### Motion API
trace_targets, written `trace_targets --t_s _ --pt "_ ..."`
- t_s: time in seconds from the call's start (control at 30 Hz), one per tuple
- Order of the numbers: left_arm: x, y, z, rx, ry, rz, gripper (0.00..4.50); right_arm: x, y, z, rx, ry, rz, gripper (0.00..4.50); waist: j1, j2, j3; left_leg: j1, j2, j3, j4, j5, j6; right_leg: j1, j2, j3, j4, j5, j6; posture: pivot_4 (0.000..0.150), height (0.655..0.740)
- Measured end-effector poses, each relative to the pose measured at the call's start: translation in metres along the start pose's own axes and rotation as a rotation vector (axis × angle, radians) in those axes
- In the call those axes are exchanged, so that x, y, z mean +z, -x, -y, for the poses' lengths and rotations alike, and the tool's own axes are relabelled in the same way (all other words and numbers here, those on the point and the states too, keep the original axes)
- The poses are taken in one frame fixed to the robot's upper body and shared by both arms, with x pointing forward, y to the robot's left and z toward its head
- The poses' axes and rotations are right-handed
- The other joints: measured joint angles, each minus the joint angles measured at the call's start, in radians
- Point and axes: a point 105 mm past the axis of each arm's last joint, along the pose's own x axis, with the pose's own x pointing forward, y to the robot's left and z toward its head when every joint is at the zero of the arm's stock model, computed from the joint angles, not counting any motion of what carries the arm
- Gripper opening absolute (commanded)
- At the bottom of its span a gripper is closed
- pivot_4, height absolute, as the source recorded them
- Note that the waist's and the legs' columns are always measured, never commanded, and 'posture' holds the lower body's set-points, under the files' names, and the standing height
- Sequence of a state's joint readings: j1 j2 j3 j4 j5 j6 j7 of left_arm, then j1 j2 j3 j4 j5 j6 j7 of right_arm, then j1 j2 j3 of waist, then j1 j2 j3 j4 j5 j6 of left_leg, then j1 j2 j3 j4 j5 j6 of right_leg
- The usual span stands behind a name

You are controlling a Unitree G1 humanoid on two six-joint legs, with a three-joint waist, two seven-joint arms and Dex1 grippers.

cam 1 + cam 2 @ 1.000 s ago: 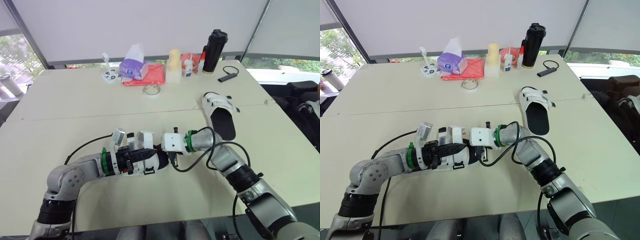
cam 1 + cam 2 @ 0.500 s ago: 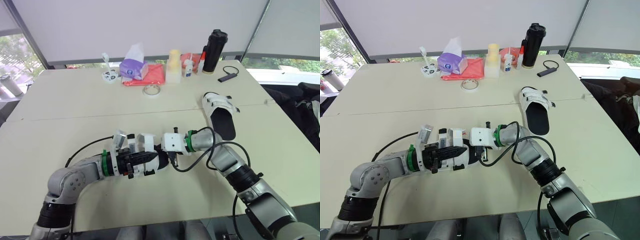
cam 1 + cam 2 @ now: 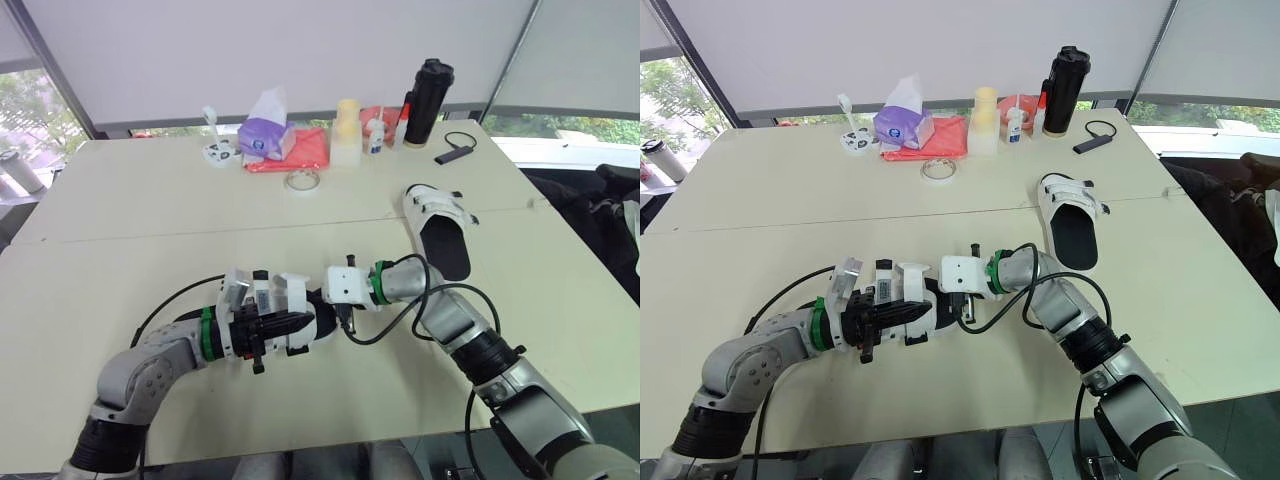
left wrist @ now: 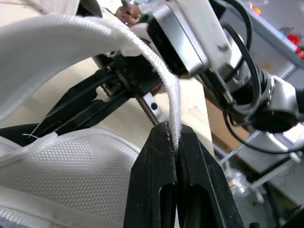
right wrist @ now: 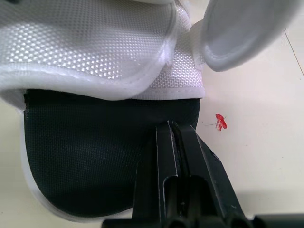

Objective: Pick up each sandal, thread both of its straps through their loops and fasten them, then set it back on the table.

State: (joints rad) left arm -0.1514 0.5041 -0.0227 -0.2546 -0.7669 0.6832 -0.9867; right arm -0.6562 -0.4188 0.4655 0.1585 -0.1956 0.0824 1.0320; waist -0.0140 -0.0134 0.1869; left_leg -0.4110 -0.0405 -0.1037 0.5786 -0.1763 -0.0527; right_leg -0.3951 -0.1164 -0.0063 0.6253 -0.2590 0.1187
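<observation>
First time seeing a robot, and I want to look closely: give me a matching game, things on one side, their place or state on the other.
1. left claw
2. second sandal
3. tape roll
4. bottle

A. black, standing at the table's far edge
B. shut on a white strap
C. lying just in front of the red cloth
D. lying flat on the robot's right, no claw on it

Pairs: 1-B, 2-D, 3-C, 4-A

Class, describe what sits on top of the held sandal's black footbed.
White mesh straps arch over the footbed; the right gripper rests shut on it. Beneath them it is hidden.
</observation>
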Motion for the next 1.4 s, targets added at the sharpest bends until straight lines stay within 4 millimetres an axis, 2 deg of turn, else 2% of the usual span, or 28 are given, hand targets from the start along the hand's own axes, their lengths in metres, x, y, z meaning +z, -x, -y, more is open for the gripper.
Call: trace_targets --t_s 0.27,0.67,0.97,1.33,1.4 --pt "-0.004 0.004 -0.003 -0.011 -0.174 -0.027 0.03 0.0 0.0 0.0 0.001 0.002 0.001 0.0 0.0 0.001 -0.001 0.0 0.0 0.0 -0.001 0.0 0.0 0.0 0.0 0.0 -0.001 0.0 0.0 0.15 0.74" --pt "-0.01 0.006 0.001 -0.054 -0.318 -0.049 0.03 0.001 -0.001 -0.001 0.003 0.002 0.002 0.0 -0.001 0.002 -0.001 0.0 0.001 0.0 -0.001 0.0 0.0 0.0 0.0 0.0 -0.001 0.0 0.0 0.15 0.74" --pt "-0.024 0.011 -0.001 -0.07 -0.435 -0.127 0.03 0.001 -0.001 0.0 0.004 0.003 0.002 0.0 -0.002 0.003 -0.002 0.0 0.001 0.001 -0.002 0.0 0.0 0.0 0.0 0.0 -0.002 0.0 0.0 0.15 0.74" --pt "-0.028 0.015 -0.002 -0.081 -0.421 -0.198 0.03 0.002 -0.003 -0.001 0.01 0.006 0.003 0.0 -0.005 0.007 -0.004 0.0 0.001 0.0 -0.002 0.0 0.0 0.0 0.001 0.0 -0.002 0.0 0.0 0.15 0.74" --pt "-0.029 0.015 -0.002 -0.08 -0.403 -0.209 0.57 0.002 -0.003 -0.001 0.012 0.008 0.002 0.0 -0.006 0.007 -0.004 0.0 0.001 0.0 -0.002 0.0 0.0 0.0 0.001 0.0 -0.002 0.0 0.0 0.15 0.74"
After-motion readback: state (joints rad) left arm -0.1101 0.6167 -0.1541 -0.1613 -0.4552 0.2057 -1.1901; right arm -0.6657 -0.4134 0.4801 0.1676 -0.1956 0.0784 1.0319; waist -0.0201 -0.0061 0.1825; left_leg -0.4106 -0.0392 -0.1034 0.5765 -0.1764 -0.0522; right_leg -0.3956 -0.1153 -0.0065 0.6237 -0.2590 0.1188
